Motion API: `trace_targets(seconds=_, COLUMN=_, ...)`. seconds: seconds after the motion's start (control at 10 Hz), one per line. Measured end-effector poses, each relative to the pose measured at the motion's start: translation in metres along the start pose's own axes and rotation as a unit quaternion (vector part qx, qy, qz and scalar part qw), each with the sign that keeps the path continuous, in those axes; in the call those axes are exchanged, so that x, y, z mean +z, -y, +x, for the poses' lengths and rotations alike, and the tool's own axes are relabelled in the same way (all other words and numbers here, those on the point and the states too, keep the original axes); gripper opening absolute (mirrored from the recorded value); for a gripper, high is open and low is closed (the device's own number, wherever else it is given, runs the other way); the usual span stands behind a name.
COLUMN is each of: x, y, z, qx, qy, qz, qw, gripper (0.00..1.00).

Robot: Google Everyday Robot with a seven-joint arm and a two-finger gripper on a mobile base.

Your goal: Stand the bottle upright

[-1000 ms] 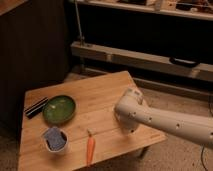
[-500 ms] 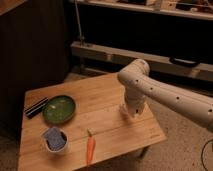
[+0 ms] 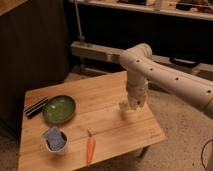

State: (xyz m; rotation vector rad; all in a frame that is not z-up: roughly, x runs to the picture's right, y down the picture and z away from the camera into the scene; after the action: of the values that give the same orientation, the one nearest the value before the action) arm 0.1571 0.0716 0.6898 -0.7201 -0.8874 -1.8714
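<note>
Currently you have one of each thing on the wooden surface [image 3: 107, 90]: one green bowl [image 3: 59, 109] toward the left, one black object [image 3: 36, 107] just beside the bowl's left rim, one white cup [image 3: 54, 140] with something blue-grey in it near the front left edge, one carrot [image 3: 90, 148] lying at the front edge just right of the cup, and one bottle [image 3: 123, 105]. You also have one white arm [image 3: 160, 75] reaching in from the right and bending down to one hand [image 3: 132, 105], well above the right part of the surface.

The bottle shows only as a small pale shape at the hand's lower left edge, right against it and well apart from the carrot and the bowl. You cannot tell whether it stands or leans, but the hand most likely holds it, and is neither fully spread nor pressed together.

Compared with a second ago, your arm's elbow has lifted. It lay low over the right corner of the surface then, and now it is raised, with the forearm pointing nearly straight down. The hand has stayed over about the same spot. The bowl, black object, cup and carrot have not moved.
</note>
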Motion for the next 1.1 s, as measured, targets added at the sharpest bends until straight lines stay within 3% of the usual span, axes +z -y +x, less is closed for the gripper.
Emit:
trace_targets(seconds=0.1, x=-0.002, y=-0.001, z=-0.002, qx=-0.005, qy=0.014, qz=0.014, qw=0.9998, gripper=0.32)
trace_targets(seconds=0.4, x=-0.002, y=0.001, z=-0.01, qx=-0.011, qy=0.026, qz=0.032, qw=0.9991, gripper=0.32)
trace_targets(seconds=1.1, x=0.013, y=0.013, z=-0.035, qx=-0.022, qy=0.055, qz=0.023, qw=0.998, gripper=0.32)
